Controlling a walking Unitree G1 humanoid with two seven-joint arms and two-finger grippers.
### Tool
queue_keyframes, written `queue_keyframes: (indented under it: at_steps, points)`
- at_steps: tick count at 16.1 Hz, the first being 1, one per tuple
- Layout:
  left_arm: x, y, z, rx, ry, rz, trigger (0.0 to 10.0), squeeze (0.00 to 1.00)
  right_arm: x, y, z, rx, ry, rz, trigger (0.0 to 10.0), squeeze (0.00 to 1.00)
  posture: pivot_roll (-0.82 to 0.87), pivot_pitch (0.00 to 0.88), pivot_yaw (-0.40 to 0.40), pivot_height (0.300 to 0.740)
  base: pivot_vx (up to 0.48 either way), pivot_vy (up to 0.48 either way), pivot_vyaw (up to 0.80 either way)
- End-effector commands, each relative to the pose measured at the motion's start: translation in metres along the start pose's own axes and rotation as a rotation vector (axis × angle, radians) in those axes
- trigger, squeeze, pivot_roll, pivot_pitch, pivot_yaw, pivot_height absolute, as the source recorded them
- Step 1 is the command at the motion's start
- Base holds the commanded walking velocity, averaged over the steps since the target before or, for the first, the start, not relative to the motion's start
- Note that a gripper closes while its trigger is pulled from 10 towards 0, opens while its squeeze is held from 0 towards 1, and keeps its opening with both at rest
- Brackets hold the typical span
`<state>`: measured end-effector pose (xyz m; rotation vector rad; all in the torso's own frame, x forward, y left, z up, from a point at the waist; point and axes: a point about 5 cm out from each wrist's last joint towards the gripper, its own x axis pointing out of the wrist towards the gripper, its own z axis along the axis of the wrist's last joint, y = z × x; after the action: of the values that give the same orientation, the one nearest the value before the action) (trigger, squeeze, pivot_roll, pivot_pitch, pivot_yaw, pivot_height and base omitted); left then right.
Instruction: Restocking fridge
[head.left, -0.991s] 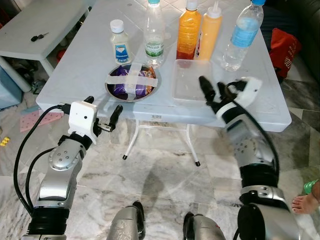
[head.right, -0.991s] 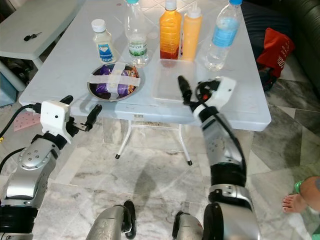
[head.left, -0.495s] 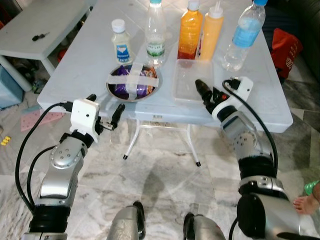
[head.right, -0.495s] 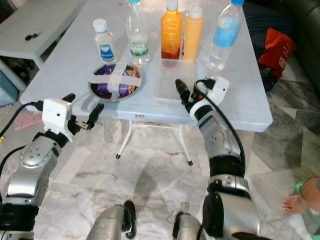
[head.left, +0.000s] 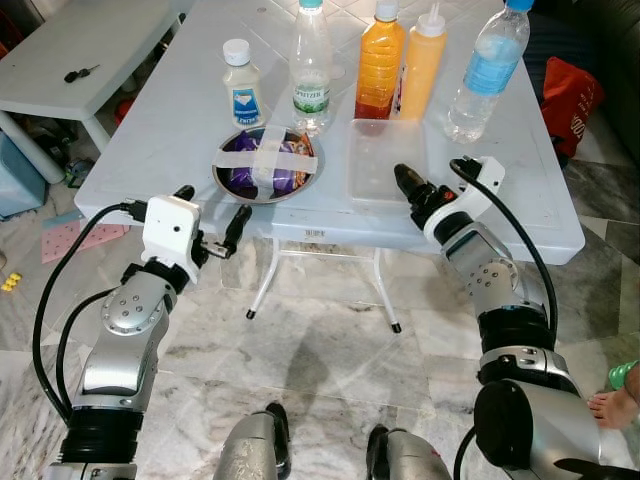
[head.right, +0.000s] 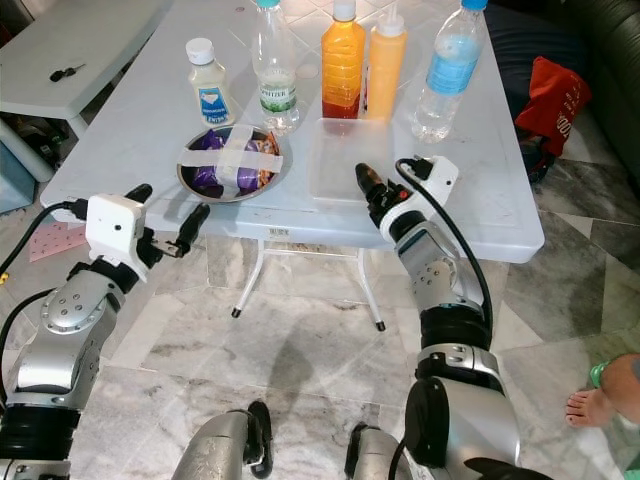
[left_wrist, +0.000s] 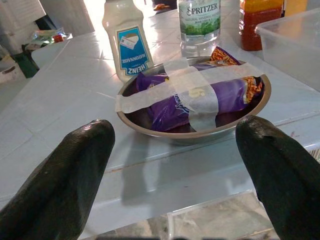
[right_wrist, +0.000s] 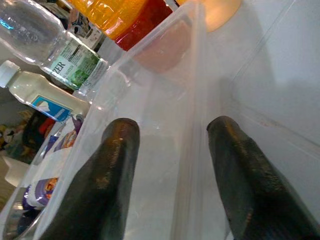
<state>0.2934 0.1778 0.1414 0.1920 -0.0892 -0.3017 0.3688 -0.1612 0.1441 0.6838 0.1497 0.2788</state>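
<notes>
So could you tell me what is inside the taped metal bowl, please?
The metal bowl holds purple snack packets. Crossed tape strips cover part of them, so their count is unclear.

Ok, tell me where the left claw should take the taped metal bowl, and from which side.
Probably best by the near rim of the metal bowl, coming in from the table edge, where the left claw hangs open. The tape crosses the top over the purple packets, so a top grab looks poor.

Steel bowl (head.left: 265, 163) straight ahead of the left jaws holds purple snack packs (left_wrist: 200, 97) under crossed beige tape. See-through tub (head.left: 385, 158) at the right jaws. Past it: orange juice bottle (head.left: 379, 62), blue-label water bottle (head.left: 486, 68), white mayo bottle (head.left: 240, 83).
</notes>
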Motion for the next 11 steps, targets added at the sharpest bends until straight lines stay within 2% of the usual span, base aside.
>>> queue_keyframes:
  at_steps: [1, 11]
  points:
    - [-0.0009, 0.0006, -0.0026, 0.012, 0.01, 0.003, 10.0, 0.0, 0.0012, -0.0015, -0.0061, 0.027, 0.041, -0.014, 0.0, 0.0, 0.06, 0.162, 0.051, 0.74, 0.0, 0.0, 0.0]
    - [0.0007, 0.0018, -0.0031, 0.01, 0.007, 0.013, 10.0, 0.0, 0.001, -0.0075, -0.0075, 0.136, 0.062, -0.063, 0.0, 0.0, 0.06, 0.162, 0.046, 0.74, 0.0, 0.0, 0.0]
